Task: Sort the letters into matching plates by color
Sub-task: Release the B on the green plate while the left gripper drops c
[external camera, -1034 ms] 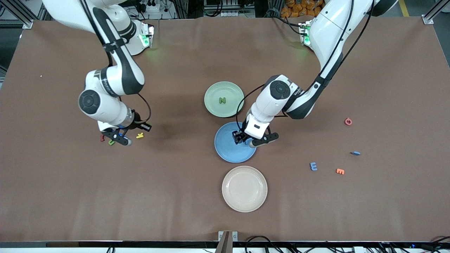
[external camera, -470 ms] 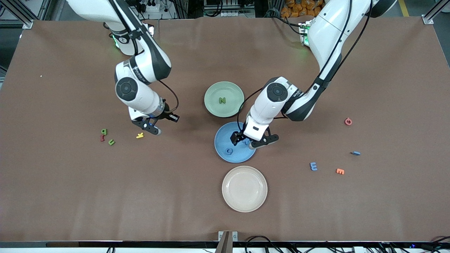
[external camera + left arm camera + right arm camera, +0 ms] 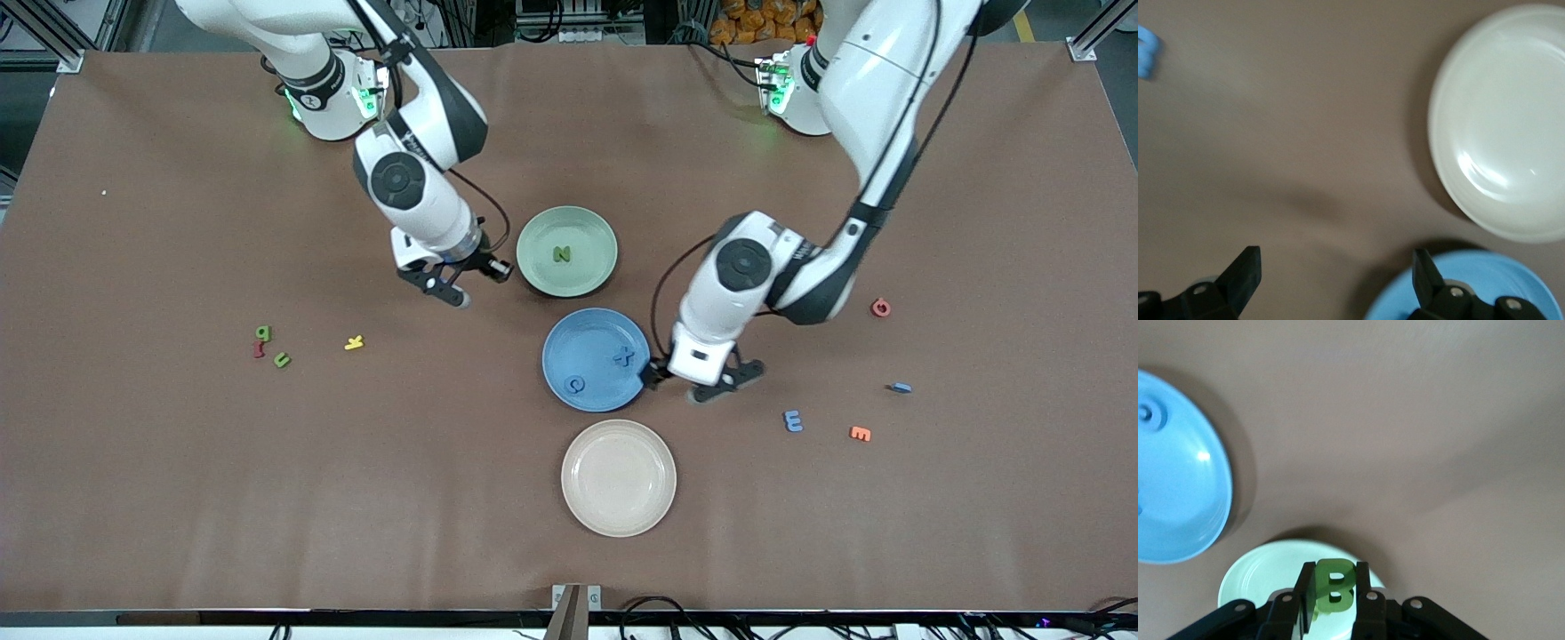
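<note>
Between the fingers of the right gripper (image 3: 1333, 603) sits a green letter B (image 3: 1335, 585), pinched tight. That gripper (image 3: 452, 289) is up in the air over the bare brown table (image 3: 178, 462), just beside the green plate (image 3: 544, 267) on the side toward the right arm's end.

On the green plate lies one green letter N (image 3: 562, 254).

Just nearer to the front camera than the green plate is the blue plate (image 3: 569, 342). Two blue letters lie in it, an X (image 3: 625, 356) and a round one (image 3: 575, 385). They are apart from each other.

Nearer still is a cream plate (image 3: 618, 516) with nothing on it.

The left gripper (image 3: 702, 384) has its fingers spread wide and holds nothing. It is low over the table, right by the rim of the blue plate on the side toward the left arm's end. In the left wrist view one black finger (image 3: 1241, 277) is over the table and the other is over the blue plate's edge.

Toward the left arm's end of the table lie a blue letter E (image 3: 792, 420), an orange letter (image 3: 860, 434), a small blue letter (image 3: 901, 388) and a red letter (image 3: 880, 308), all apart from each other.

Toward the right arm's end lie two green letters (image 3: 263, 332) (image 3: 282, 360) with a dark red letter (image 3: 258, 349) close by them, and a yellow letter (image 3: 354, 342) a bit apart.
</note>
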`<state>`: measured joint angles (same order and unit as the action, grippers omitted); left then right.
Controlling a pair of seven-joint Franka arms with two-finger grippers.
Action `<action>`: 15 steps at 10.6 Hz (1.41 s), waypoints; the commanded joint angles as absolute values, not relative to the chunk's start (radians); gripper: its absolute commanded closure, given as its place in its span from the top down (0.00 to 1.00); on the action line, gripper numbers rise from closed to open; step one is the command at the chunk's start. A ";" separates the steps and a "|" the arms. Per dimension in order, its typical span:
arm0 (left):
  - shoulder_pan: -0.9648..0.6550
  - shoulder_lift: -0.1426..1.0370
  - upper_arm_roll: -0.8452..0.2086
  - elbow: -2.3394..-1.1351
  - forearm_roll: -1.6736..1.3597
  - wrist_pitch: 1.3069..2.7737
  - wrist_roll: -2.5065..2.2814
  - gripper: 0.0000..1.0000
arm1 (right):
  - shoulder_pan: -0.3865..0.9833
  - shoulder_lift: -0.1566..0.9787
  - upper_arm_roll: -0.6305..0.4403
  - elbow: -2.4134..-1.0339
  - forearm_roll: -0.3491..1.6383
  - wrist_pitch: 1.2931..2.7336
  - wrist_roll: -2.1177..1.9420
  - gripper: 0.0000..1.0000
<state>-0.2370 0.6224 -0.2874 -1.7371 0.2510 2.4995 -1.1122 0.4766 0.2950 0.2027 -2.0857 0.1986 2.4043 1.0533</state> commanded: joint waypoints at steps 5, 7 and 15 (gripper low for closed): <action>0.029 0.540 -0.296 -1.752 0.284 2.298 -1.216 1.00 | 0.653 0.408 0.249 -2.088 0.198 2.595 1.299 0.00; 0.075 0.540 -0.296 -1.758 0.284 2.278 -1.323 1.00 | 0.689 0.420 0.249 -2.088 0.196 2.606 1.336 0.00; 0.301 0.567 -0.296 -1.756 0.337 2.267 -1.333 1.00 | 0.716 0.482 0.250 -2.088 0.196 2.612 1.362 0.59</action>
